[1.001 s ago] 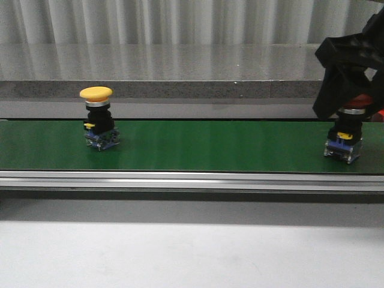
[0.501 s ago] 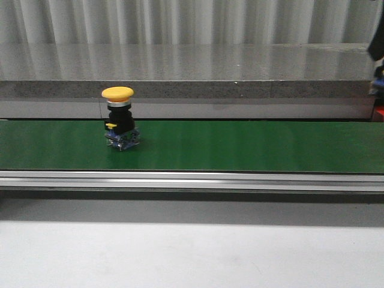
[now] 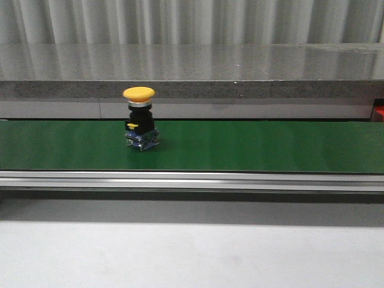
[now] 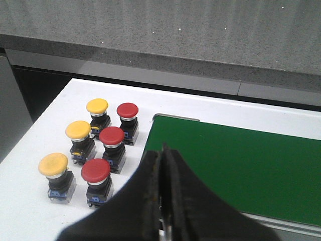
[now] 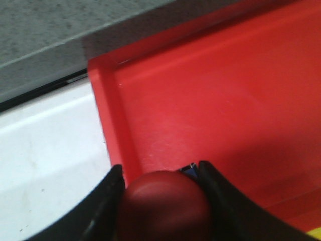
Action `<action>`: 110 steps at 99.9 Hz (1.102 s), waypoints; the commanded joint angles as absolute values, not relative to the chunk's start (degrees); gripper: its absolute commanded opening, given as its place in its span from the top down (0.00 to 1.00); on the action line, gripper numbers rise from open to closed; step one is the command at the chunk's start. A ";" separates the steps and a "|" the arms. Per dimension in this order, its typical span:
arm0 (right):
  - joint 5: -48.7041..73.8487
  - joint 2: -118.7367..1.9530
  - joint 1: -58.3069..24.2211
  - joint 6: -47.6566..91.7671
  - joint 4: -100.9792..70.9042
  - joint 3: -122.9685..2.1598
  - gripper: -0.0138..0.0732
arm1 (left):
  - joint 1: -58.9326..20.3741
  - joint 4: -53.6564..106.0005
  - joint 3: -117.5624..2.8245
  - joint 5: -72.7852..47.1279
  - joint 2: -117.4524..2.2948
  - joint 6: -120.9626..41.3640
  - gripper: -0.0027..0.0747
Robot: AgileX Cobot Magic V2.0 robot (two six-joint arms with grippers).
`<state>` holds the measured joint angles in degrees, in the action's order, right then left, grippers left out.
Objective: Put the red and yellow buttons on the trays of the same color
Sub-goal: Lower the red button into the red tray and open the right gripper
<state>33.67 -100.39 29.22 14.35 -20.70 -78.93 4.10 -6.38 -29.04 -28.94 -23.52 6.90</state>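
A yellow button (image 3: 139, 126) stands upright on the green belt (image 3: 252, 147), left of the middle. My right gripper (image 5: 160, 173) is shut on a red button (image 5: 163, 206) and holds it above the red tray (image 5: 225, 100), near the tray's corner wall. In the front view only a sliver of the red tray (image 3: 379, 112) shows at the far right edge. My left gripper (image 4: 161, 151) is shut with nothing in it and hovers over the end of the belt (image 4: 241, 160). Neither gripper appears in the front view.
Beside the belt's end, on the white table (image 4: 30, 150), stand three yellow buttons (image 4: 77, 130) and three red buttons (image 4: 111, 135) in two rows. A grey stone ledge (image 3: 192, 66) runs behind the belt. A metal rail (image 3: 192, 180) borders its front.
The yellow button has travelled to the right along the belt. My right gripper lifted the red button off the belt's right end and left the front view to the right.
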 commanded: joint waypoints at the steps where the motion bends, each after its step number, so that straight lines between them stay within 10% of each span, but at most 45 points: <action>1: 30.24 -101.24 30.07 14.30 -22.51 -82.19 0.70 | 4.18 -6.24 -30.49 -24.52 -23.71 7.36 0.99; 46: 29.27 -111.57 30.07 14.35 -22.83 -84.04 0.62 | 4.18 -6.24 -30.49 -24.52 -23.71 7.36 0.99; 70: 29.68 -110.83 30.07 14.35 -22.83 -84.04 0.07 | 4.18 -6.24 -30.49 -24.52 -23.71 7.36 0.99; 110: 32.63 -97.81 29.39 15.19 -22.83 -84.04 0.11 | 4.18 -6.24 -30.49 -24.52 -23.71 7.36 0.99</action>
<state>32.67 -104.88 29.74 14.45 -21.64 -82.23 4.10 -6.38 -29.04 -28.94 -23.52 6.99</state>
